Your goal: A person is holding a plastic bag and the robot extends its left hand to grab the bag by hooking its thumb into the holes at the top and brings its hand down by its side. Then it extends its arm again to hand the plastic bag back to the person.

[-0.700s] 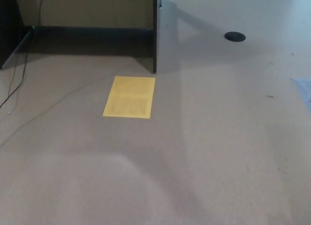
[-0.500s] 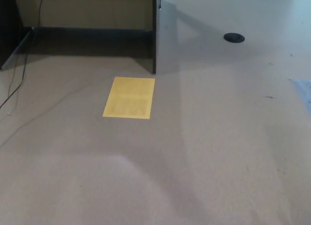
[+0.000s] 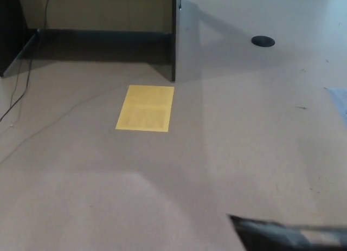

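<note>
A dark, blurred shape [image 3: 287, 236] is newly seen at the lower right edge.
A yellow sheet [image 3: 145, 108] lies on the table [image 3: 244, 142]; neither hand is shown, so the fingers' state cannot be told.

Dark blurred shape [image 3: 290, 236], 5 o'clock: cut off by bottom and right edges; identity cannot be told. Pale blue patch [image 3: 340, 102], 3 o'clock: only a sliver inside the right edge. Black cable [image 3: 21, 83], 10 o'clock: runs out past the left edge. Dark furniture panel [image 3: 174, 37], 12 o'clock: top cut off by the upper edge. Black disc [image 3: 263, 41], 1 o'clock: too small to identify.
</note>
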Tool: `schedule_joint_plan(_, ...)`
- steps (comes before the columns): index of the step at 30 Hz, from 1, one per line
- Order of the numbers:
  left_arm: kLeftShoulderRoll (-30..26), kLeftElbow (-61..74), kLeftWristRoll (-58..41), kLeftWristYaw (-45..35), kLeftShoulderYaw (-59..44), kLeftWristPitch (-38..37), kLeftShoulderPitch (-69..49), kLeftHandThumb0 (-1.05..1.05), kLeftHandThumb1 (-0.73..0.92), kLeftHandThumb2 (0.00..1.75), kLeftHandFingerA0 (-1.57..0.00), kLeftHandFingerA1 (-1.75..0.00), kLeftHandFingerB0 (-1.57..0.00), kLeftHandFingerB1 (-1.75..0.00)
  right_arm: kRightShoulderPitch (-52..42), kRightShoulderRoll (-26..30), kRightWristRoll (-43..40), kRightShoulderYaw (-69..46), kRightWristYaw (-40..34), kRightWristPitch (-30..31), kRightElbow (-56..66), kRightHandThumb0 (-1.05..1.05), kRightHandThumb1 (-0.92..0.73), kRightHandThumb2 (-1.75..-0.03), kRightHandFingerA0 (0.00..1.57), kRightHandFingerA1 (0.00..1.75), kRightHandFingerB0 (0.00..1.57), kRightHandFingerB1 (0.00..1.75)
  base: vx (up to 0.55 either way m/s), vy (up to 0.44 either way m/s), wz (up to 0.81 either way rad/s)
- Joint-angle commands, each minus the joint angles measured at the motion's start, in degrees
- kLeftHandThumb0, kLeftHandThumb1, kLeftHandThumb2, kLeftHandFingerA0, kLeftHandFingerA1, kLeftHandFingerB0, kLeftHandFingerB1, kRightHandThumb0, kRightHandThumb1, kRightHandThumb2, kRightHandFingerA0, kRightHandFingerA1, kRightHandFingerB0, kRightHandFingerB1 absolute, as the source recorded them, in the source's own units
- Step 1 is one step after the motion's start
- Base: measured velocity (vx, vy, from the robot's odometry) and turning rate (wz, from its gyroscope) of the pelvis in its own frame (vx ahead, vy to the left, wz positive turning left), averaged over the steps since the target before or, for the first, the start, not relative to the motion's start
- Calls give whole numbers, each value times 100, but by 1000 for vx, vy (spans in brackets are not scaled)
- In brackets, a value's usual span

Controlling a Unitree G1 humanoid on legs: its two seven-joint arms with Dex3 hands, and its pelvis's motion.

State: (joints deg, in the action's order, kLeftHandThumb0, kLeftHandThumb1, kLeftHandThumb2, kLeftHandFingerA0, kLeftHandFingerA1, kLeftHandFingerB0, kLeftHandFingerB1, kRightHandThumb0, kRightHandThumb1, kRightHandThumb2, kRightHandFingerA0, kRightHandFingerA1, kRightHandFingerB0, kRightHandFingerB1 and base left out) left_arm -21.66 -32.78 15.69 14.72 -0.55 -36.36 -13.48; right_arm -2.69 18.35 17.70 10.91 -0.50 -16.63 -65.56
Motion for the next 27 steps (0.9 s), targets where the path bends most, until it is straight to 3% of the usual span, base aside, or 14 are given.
schedule_joint_plan(1, 18, 3347, 120, -288, -182, 35, -453, -31, 23, 82, -1, -50, 0, -48, -9, 310, 99, 16, -138, -298, -69, -35, -67, -60, 69, 46, 62, 41, 0, 0, 0)
schedule_joint_plan(5, 163, 4344, 334, -415, -78, 335, -269, -31, 22, 82, 0, -51, 0, -48, -26, 334, 102, 17, -109, -356, -28, -37, -68, -61, 71, 47, 63, 41, 0, 0, 0)
schedule_joint_plan(6, 221, 4541, 455, -441, -46, 455, -199, -61, 40, 67, -5, -32, -11, -37, -37, 340, 105, 20, -106, -366, -22, -37, -68, -60, 70, 46, 63, 41, 0, 0, 0)
schedule_joint_plan(7, 281, 4701, 556, -469, -6, 545, -127, -60, 39, 66, -8, -32, -12, -37, -52, 353, 120, 30, -116, -402, -22, -37, -68, -60, 70, 46, 63, 41, 0, 0, 0)
schedule_joint_plan(8, 328, 4797, 631, -478, 25, 590, -84, -30, 20, 80, -1, -51, 0, -48, -65, 370, 131, 37, -124, -420, -17, -38, -68, -60, 70, 46, 62, 41, 0, 0, 0)
schedule_joint_plan(12, 517, 5251, 819, -628, 198, 974, 171, -30, 18, 80, -1, -51, 0, -48, -107, 416, 141, 37, -117, -453, 54, -37, -68, -61, 71, 47, 63, 42, 0, 0, 0)
schedule_joint_plan(13, 578, 5370, 889, -674, 243, 1082, 262, -54, 41, 53, -15, -33, -17, -28, -109, 424, 154, 43, -140, -473, 55, -37, -67, -61, 73, 48, 64, 42, 0, 0, 0)
schedule_joint_plan(14, 639, 5445, 989, -698, 305, 1159, 425, -32, 19, 82, -2, -50, 0, -48, -110, 436, 163, 50, -137, -479, 55, -38, -67, -60, 72, 48, 62, 41, 0, 0, 0)
schedule_joint_plan(18, 826, 5713, 1205, -827, 488, 1478, 849, -32, 20, 82, -1, -51, 0, -48, -146, 468, 167, 48, -136, -511, 77, -36, -68, -61, 72, 47, 62, 41, 0, 0, 0)
schedule_joint_plan(19, 879, 5801, 1251, -880, 526, 1592, 972, -62, 40, 72, -5, -35, -10, -33, -143, 476, 167, 46, -144, -527, 74, -37, -68, -61, 73, 48, 63, 42, 0, 0, 0)
schedule_joint_plan(20, 943, 5923, 1331, -939, 565, 1747, 1109, -60, 45, 55, -9, -29, -13, -28, -147, 475, 154, 37, -141, -521, 79, -37, -68, -60, 72, 48, 61, 41, 0, 0, 0)
schedule_joint_plan(22, 1079, 6156, 1503, -1060, 645, 2045, 1337, -60, 40, 77, 0, -35, -11, -38, -157, 470, 141, 33, -151, -515, 71, -36, -68, -61, 72, 49, 62, 42, 0, 0, 0)
schedule_joint_plan(26, 1296, 6284, 1798, -1076, 746, 2245, 1809, -69, 40, 61, -9, -33, -12, -32, -219, 493, 142, 41, -148, -576, 111, -36, -68, -61, 73, 48, 63, 42, 0, 0, 0)
schedule_joint_plan(27, 1365, 6281, 2101, -996, 756, 2287, 2050, -35, 18, 82, 0, -49, 0, -48, -218, 492, 133, 35, -134, -572, 110, -36, -69, -61, 70, 47, 63, 42, 0, 0, 0)
